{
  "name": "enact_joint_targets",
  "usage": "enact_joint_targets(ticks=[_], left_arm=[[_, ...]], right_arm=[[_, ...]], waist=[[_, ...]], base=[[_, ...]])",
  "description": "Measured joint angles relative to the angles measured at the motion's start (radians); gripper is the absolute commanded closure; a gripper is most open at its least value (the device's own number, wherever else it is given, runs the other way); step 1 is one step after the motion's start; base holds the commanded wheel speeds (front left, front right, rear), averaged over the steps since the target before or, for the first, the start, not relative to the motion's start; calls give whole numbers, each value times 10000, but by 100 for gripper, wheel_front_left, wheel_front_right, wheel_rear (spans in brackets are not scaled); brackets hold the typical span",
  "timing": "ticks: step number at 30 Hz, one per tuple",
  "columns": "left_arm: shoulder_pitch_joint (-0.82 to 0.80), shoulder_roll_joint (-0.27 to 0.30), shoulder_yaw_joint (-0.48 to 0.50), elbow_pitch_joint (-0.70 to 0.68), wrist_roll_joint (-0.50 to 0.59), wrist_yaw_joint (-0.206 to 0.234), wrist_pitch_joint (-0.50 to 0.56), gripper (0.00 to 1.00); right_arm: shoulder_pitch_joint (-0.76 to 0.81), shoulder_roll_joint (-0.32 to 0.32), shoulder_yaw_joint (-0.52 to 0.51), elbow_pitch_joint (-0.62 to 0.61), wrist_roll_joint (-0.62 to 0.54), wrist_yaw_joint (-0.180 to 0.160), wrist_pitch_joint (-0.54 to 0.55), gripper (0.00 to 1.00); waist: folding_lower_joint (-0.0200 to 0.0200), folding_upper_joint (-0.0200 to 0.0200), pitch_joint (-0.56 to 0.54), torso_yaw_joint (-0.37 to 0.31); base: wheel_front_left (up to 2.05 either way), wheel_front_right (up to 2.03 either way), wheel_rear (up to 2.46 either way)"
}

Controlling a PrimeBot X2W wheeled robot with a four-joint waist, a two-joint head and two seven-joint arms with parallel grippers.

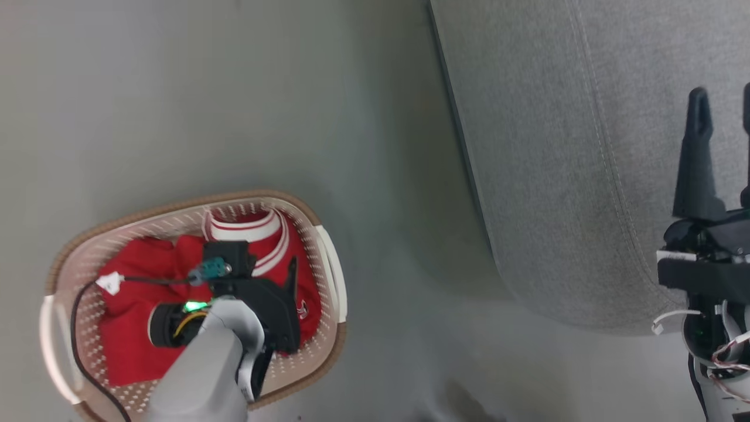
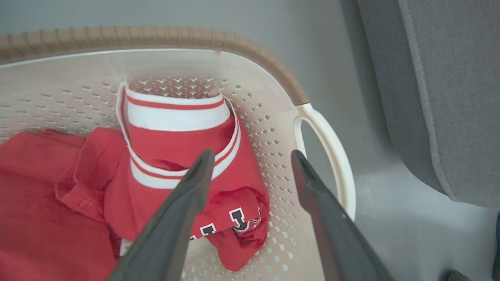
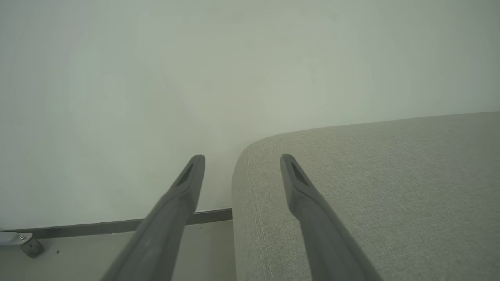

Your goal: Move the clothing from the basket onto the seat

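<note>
We see the left arm's pale forearm (image 1: pixel 199 375) rise from the bottom of the head view and reach down into the basket (image 1: pixel 176 205), which stands on the grey floor (image 1: pixel 234 88) well apart from the seat (image 1: pixel 556 146). The wrist bends over the right half of the basket, and a black cable (image 1: pixel 76 328) loops along the arm and across the basket's left side.

The clothing (image 2: pixel 175 144) lies heaped inside the basket: red fabric with a white-striped band standing against the far wall and black-and-white lettering on a fold lower down.

In the left wrist view the left gripper (image 2: pixel 253 154) has its fingers spread wide with nothing between them. One fingertip sits over the striped band, the other over the perforated wall near the white handle (image 2: pixel 332 148). We cannot tell whether either tip touches the fabric.

The right gripper (image 3: pixel 242 157) hovers above the seat at the right edge of the head view, fingers pointing up that view. They stand parted and empty, on either side of the seat's rounded corner, with a pale wall (image 3: pixel 195 78) behind.
</note>
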Motion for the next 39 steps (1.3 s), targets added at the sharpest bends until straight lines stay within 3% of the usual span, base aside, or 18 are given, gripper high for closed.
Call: enact_joint_targets(ticks=[5,16,29,30,32,39], left_arm=[[-543,69,222,454,-86,75,63,0],[-1418,784,579,1331,-75,453,98,0],[-1911,769,324,2389,148,681,337,0],[-1950,759,314,2487,171,715,399,5],[-2030,742,314,2604,184,740,508,100],[-2200,662,339,2984,205,802,640,100]], right_arm=[[-237,263,-107,-113,165,92,2,0],[-285,598,-378,-130,249,305,0,0],[-288,832,-654,-230,236,518,0,0],[-288,836,-656,-232,234,529,0,0],[-288,836,-677,-236,224,537,0,0],[-311,871,-717,-267,130,616,0,0]], waist=[[0,0,723,-333],[-1,-1,1918,-1067],[-2,-1,2616,-1294],[-2,-1,2621,-1289],[-2,-2,2631,-1278],[-2,-3,2649,-1228]], base=[[0,0,0],[0,0,0],[0,0,0],[0,0,0],[0,0,0],[0,0,0]])
